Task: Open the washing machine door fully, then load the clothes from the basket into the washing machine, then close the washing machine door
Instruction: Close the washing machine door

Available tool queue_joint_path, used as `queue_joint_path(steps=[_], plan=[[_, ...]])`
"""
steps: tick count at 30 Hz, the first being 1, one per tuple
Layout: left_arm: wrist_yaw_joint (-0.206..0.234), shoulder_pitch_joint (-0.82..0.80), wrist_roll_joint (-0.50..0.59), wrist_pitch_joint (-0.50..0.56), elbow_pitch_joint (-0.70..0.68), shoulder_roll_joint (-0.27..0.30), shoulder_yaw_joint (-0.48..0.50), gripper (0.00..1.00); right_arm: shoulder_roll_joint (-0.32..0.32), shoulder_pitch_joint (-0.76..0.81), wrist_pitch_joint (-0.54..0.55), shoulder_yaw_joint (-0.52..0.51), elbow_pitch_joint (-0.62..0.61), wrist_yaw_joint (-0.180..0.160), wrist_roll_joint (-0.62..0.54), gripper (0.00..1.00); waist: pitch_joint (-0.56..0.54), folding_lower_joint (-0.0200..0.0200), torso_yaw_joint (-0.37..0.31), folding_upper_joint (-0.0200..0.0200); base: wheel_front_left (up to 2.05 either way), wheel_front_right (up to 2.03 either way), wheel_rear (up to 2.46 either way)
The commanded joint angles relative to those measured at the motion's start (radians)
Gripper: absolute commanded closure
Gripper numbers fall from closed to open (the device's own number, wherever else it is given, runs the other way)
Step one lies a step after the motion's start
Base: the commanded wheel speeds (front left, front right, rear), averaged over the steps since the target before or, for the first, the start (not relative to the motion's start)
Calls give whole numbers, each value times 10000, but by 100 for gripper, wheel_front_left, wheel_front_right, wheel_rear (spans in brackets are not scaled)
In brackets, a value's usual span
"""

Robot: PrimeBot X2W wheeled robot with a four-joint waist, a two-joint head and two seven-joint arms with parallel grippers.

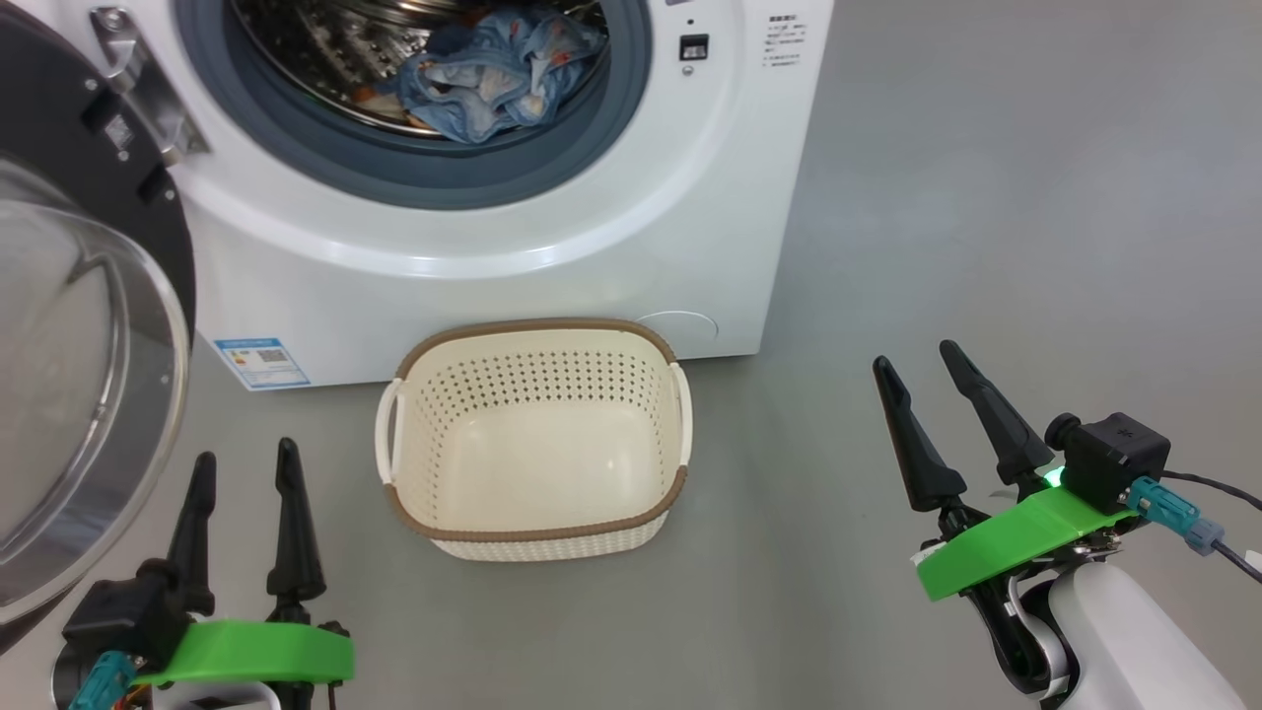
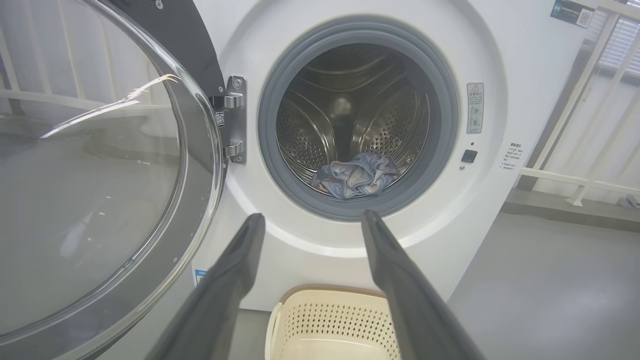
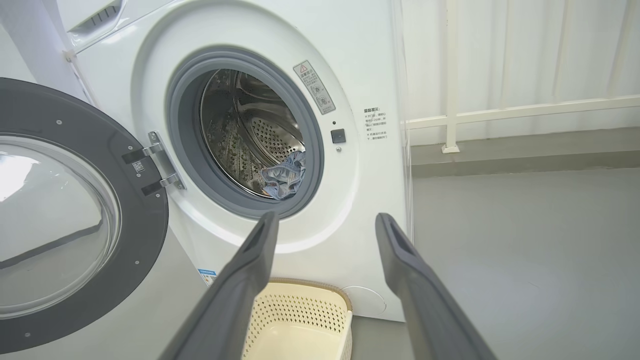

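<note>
Left jaws: spread wide, the two dark fingers (image 1: 293, 532) well parted with only air between them, nothing gripped. They hang in front of the washing machine (image 1: 493, 286), off its lower left corner, tips pointing toward it.

Right jaws: equally wide, fingers (image 1: 912, 444) clearly apart, holding nothing. They sit out past the machine's right front corner, over grey floor (image 1: 986, 197), well clear of the cabinet.

The basket (image 1: 537, 325) stands upright on the floor directly in front of the machine, below its mouth and between the two sets of jaws. Its far rim is very close to the machine's base; whether it touches cannot be told. Its cream inner bottom shows bare.

The clothes (image 1: 493, 79) are a crumpled light blue bundle with orange-brown print, lying inside the machine at the bottom front of the steel drum (image 2: 350, 110), just behind the lower lip of the grey rubber ring (image 1: 394, 168). Pale patches show within the bundle; a separate cream garment cannot be made out.

The washing machine door (image 3: 145, 235) is swung open on the hinge (image 2: 235, 120) at the machine's left side. It stands well out from the front, with the bulging glass window turned away from the mouth. The left jaws are near its lower edge, not touching.

A blue label (image 1: 261, 362) sits low on the machine's front, left side. A white railing (image 3: 500, 112) runs behind the machine, to its right.
</note>
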Motion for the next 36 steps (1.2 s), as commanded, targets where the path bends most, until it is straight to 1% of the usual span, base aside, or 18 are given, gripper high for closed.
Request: queue_joint_path(steps=[1, 7, 13, 25, 31, 36], plan=[[47, -69, -58, -99, -167, 174, 269, 0, -63, 65, -80, 164, -203, 44, 16, 0, -38, 0, 98, -1, 0, 0, 0], [87, 2, -19, -102, -140, 175, 260, 0, -86, 106, -80, 197, -181, 44, 28, 0, -115, 0, 433, -1, 0, 0, 0], [140, 38, 20, -104, -118, 157, 243, 0, -133, 126, -80, 237, -166, 44, 56, 0, -155, 0, 911, -1, 0, 0, 0], [252, 157, 171, -106, -123, 148, 195, 0, -201, 160, -80, 393, -114, 44, 164, 0, -207, 0, 2274, -1, 0, 0, 0], [327, 254, 200, -106, -285, 84, 253, 0, -252, 178, -80, 478, -60, 44, 208, 0, -280, 0, 3041, -1, 0, 0, 0], [371, 313, 187, -106, -311, 21, 272, 0, -278, 159, -80, 590, -24, 44, 245, 0, -355, 0, 3545, -1, 0, 0, 0]])
